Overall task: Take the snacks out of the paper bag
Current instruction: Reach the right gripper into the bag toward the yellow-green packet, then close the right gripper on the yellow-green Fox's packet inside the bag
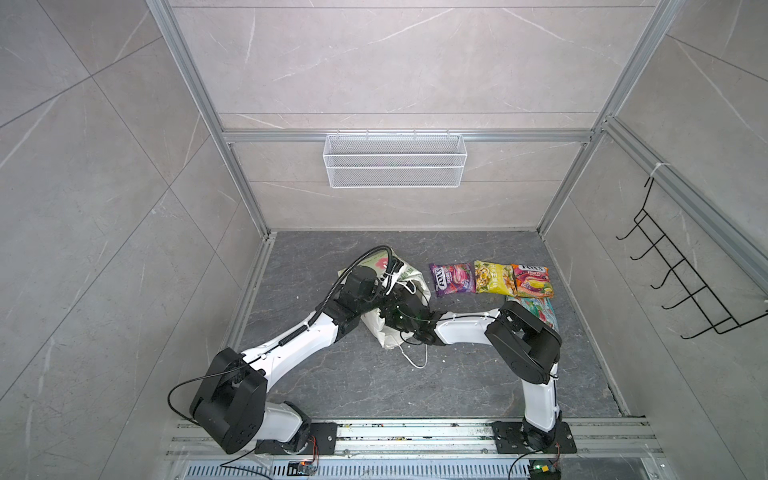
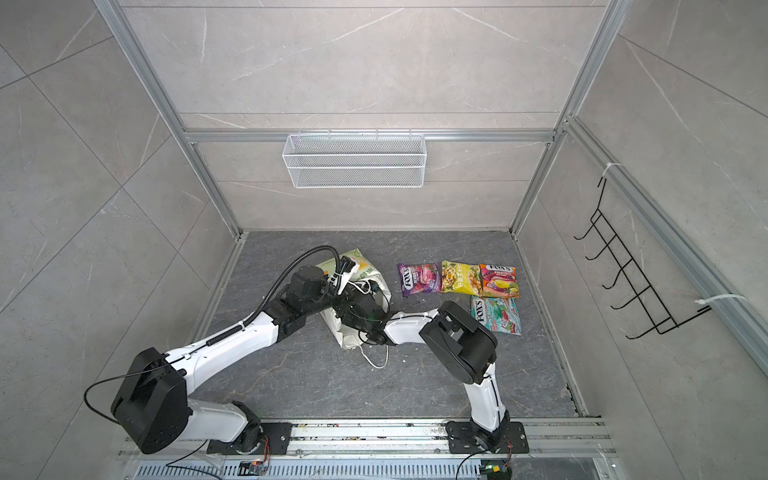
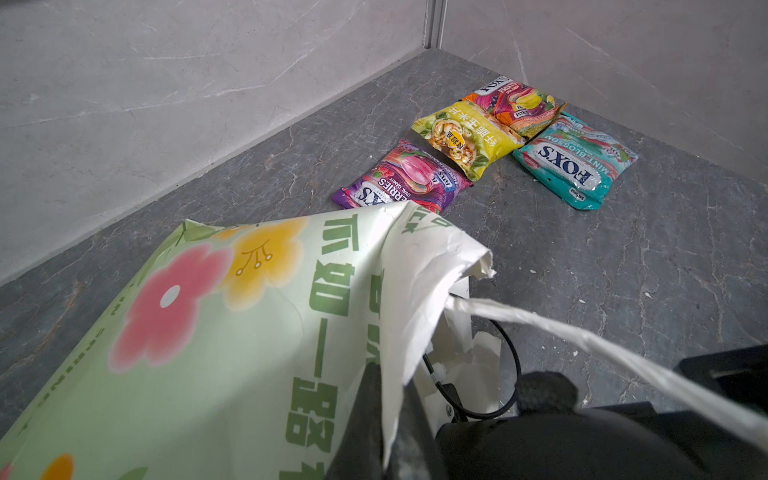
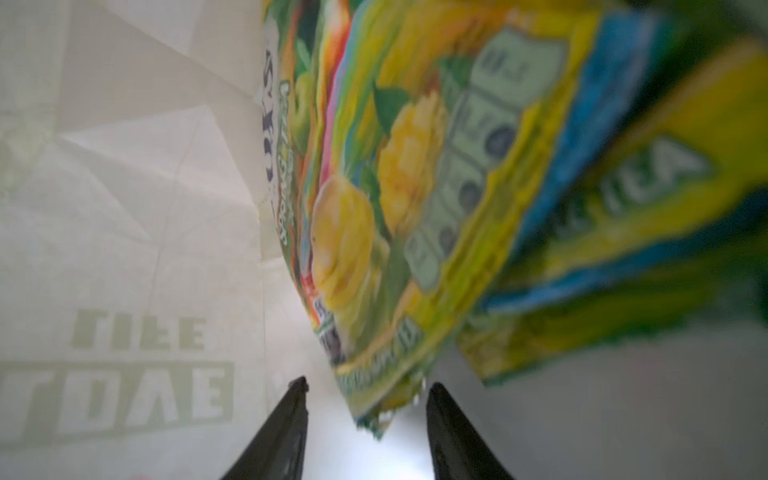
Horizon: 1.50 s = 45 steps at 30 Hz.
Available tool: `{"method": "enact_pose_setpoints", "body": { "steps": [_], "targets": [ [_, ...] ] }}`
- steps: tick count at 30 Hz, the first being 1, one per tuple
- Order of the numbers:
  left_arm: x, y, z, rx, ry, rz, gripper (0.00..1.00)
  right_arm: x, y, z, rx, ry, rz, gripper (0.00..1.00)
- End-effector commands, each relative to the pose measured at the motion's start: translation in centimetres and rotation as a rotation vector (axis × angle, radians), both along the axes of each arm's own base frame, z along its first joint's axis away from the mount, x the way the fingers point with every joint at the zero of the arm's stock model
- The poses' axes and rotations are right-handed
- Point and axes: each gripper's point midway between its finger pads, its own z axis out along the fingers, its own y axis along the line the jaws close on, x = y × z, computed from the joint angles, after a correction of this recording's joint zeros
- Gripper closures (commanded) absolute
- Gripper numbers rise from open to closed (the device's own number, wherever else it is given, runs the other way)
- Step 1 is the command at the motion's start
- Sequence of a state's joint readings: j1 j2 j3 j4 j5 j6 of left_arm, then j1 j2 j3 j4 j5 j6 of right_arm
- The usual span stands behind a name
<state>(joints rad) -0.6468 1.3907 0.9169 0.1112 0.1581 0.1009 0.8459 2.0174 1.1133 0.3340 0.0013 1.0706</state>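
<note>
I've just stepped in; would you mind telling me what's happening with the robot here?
The robot is emptying snacks from a paper bag on the dark table. The left gripper pinches the bag's rim, while the right gripper is inside it, jaws open around the edge of a green-yellow packet; a second packet lies beside that one. Four are already out on the table: a purple packet, a yellow packet, a red-pink packet and a teal packet.

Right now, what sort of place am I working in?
Most likely a robot test booth mocked up as a tiled room: stone-look wall panels in bare aluminium framing, a white wire mesh basket hung on its crossbar, robot arms bolted to a front rail.
</note>
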Motion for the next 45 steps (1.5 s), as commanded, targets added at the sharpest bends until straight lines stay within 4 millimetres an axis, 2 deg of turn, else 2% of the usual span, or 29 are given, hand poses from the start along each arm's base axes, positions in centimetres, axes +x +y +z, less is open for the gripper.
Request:
{"method": "enact_pose_setpoints", "body": {
  "steps": [1, 7, 14, 21, 27, 34, 39, 45],
  "targets": [
    [0.0, -1.2, 2.9, -0.074, -0.044, -0.03, 1.0, 1.1, 0.8, -0.3, 0.053, 0.033, -0.04, 0.54],
    [-0.1, -0.9, 2.5, -0.069, -0.039, -0.02, 1.0, 1.7, 0.6, -0.4, 0.073, 0.038, -0.09, 0.76],
    [0.3, -0.7, 1.9, -0.062, -0.042, 0.001, 1.0, 1.2, -0.2, 0.9, 0.043, 0.005, -0.072, 0.91],
    [0.3, -0.6, 1.8, -0.049, -0.047, 0.0, 1.0, -0.7, -0.6, 2.1, 0.019, -0.014, -0.01, 0.97],
    [0.5, -0.7, 1.3, -0.039, -0.039, 0.003, 1.0, -2.2, -1.6, 3.0, -0.018, -0.027, 0.014, 0.98],
    [0.6, -0.6, 1.2, -0.036, -0.043, 0.008, 1.0, -3.4, -3.6, 5.0, -0.052, -0.05, 0.006, 0.98],
    [0.7, -0.5, 1.0, -0.028, -0.041, 0.015, 1.0, -4.3, -4.3, 5.2, -0.064, -0.033, 0.014, 0.98],
    [0.6, -0.1, 0.7, -0.019, -0.048, 0.026, 1.0, -5.3, -6.6, 5.4, -0.11, -0.028, -0.017, 0.97]
  ]
}}
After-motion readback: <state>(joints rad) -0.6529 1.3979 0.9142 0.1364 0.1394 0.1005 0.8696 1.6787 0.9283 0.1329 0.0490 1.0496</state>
